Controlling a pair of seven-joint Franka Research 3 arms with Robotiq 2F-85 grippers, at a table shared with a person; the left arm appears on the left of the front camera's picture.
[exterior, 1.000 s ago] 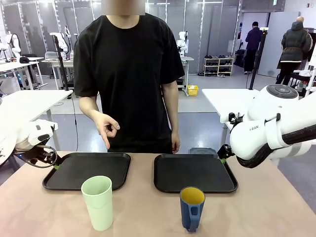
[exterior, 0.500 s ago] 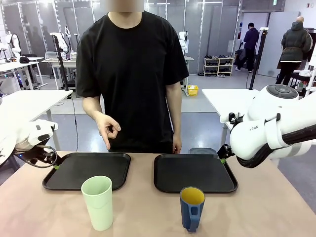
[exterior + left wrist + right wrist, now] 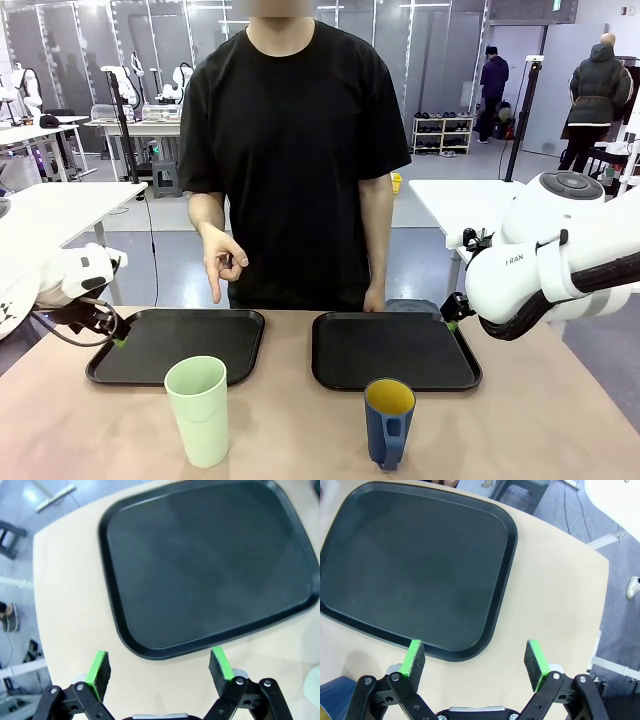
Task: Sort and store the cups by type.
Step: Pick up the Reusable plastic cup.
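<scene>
Pale green tapered tumbler, handled blue mug

The tumbler is pale green, the mug dark blue with a yellow inside, the left tray and right tray plain black, the table light tan, the shirt black.

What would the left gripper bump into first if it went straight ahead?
Most likely the left tray. The left gripper, open, points down at it with nothing in between. Depth is unclear, so it might hit the near rim.
</scene>
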